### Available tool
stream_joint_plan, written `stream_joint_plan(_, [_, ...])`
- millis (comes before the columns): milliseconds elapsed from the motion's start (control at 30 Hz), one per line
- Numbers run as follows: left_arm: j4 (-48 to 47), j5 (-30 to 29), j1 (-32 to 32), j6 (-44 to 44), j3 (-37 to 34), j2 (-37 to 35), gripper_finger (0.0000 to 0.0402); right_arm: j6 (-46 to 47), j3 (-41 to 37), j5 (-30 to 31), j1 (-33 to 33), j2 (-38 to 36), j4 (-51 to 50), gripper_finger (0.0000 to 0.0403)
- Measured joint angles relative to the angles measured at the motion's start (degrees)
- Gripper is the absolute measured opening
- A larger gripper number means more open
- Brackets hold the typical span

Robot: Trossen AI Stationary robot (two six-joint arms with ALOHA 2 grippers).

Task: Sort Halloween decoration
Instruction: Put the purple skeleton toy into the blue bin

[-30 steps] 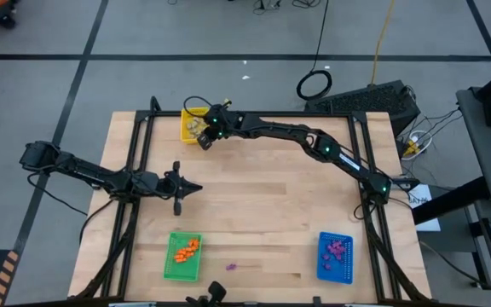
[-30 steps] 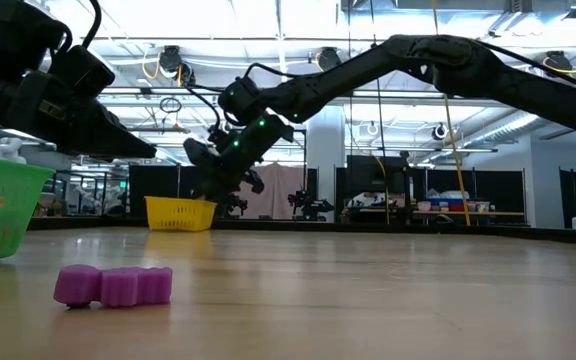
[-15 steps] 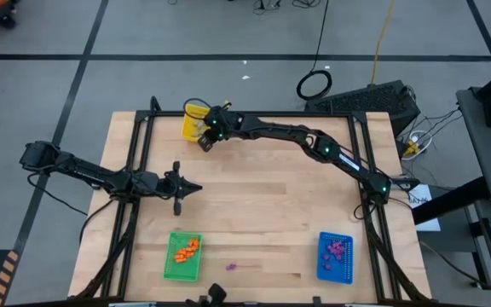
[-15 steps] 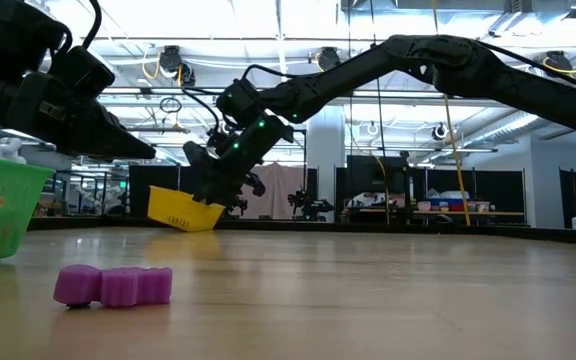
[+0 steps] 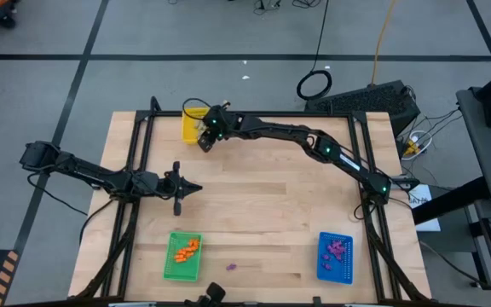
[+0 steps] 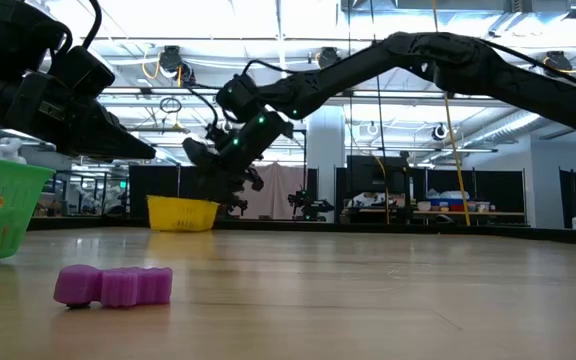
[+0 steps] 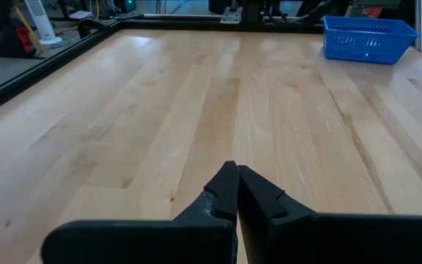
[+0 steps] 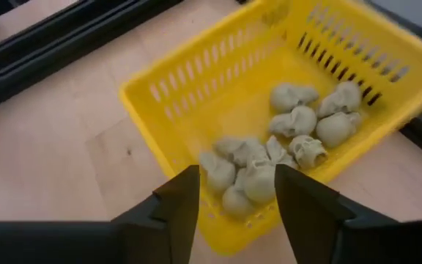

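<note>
Several beige-grey skull trinkets (image 8: pixel 284 147) lie heaped in the yellow tray (image 5: pixel 192 124) at the wooden table's (image 5: pixel 262 205) far edge. Above it the right gripper (image 8: pixel 231 192) hangs, fingers spread and holding nothing. Well apart, the left gripper (image 5: pixel 193 188) hovers mid-table, jaws pressed together. One purple trinket (image 6: pixel 114 285) lies lengthwise on the near boards.

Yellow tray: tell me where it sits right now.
In the high view the yellow tray sits at the table's far edge, left of centre, directly beside the right gripper, holding beige-grey skulls.

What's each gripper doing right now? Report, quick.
Left gripper: shut, empty, above bare table.
Right gripper: open, holding nothing, over the yellow tray of beige skulls.
</note>
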Motion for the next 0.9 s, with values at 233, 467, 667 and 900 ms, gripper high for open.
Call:
stream_joint_plan(233, [0.04,0.30,0.00,0.01,0.02,0.00,0.0008,-5.07,0.04,1.65,0.38,-4.30,-1.73,0.0124])
stream_joint_plan(467, [-0.15,1.18,0.00,0.03,-0.01,0.00,0.0008,-14.76,-0.27,3.06,3.34,-7.07,-5.80,0.0011])
stream_joint_plan(667, [-0.24,1.18,0.00,0.06,0.00,0.00,0.0008,-14.74,-12.42,3.96,6.61,-7.19,10.20,0.0001])
stream_joint_plan(900, [-0.50,1.22,0.00,0.10,0.01,0.00,0.0008,-10.58,-32.29,7.65,10.79,-11.43,33.67,0.0000])
